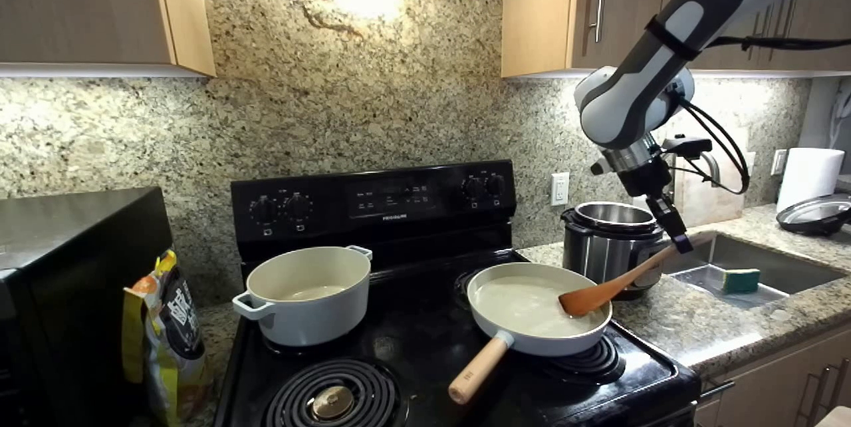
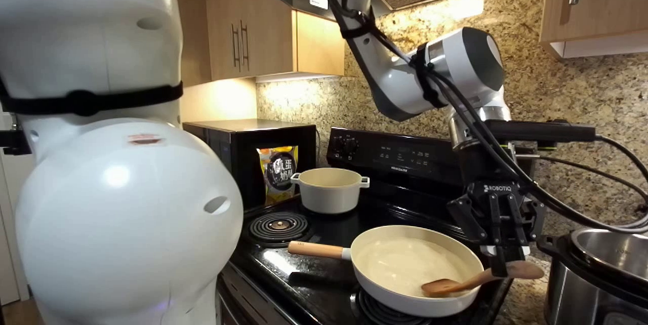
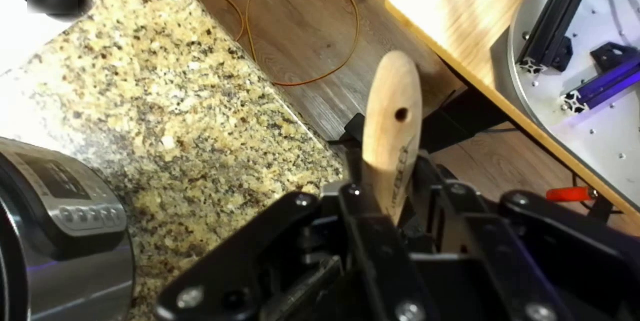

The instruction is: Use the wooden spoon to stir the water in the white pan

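While the white pot (image 1: 312, 320) stood at the rear left corner of the stove (image 1: 419, 320), the white pan (image 1: 552, 346) of water (image 1: 522, 304) sat near its right edge, the wooden spoon (image 1: 615, 286) slanting into it; clamped on the spoon, the claw (image 1: 680, 241) tilted downward below the bent arm (image 1: 628, 94).

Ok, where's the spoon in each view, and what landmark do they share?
In an exterior view: spoon right of center, head in the pan.
In an exterior view: spoon low, right of center.
Wrist view: spoon just right of center, handle end only, held by the claw.
Shared landmark: steel cooker, at right in both exterior views, lower left in wrist view.
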`<state>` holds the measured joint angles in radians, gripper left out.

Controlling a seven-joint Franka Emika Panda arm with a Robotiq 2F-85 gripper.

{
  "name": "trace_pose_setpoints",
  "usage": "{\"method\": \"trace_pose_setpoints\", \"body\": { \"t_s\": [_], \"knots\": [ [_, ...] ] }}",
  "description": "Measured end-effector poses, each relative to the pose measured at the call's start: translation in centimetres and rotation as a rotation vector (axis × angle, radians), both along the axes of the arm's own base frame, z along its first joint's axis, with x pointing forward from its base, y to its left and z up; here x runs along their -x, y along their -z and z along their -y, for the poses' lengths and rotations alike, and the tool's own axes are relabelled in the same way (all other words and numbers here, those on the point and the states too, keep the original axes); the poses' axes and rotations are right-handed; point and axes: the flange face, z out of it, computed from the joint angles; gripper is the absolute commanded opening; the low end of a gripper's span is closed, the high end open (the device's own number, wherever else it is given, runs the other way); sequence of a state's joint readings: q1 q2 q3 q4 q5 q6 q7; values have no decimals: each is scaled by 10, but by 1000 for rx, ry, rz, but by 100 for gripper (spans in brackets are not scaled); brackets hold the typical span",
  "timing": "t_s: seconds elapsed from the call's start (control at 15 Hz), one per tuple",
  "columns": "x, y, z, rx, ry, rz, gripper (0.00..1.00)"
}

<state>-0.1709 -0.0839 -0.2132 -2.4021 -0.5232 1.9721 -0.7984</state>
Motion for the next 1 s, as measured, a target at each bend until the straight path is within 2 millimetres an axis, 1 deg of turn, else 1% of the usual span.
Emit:
{"method": "trace_pose_setpoints", "body": {
  "t_s": [0.33,0.53,0.67,0.8,1.0],
  "knots": [
    [-15,-16,4,30,155,92,7],
    [-28,-21,3,22,183,117,7],
    [-39,-18,-2,24,169,116,7],
    [-51,-14,-13,28,144,108,7],
    [-67,0,-30,38,119,76,7]
  ]
}}
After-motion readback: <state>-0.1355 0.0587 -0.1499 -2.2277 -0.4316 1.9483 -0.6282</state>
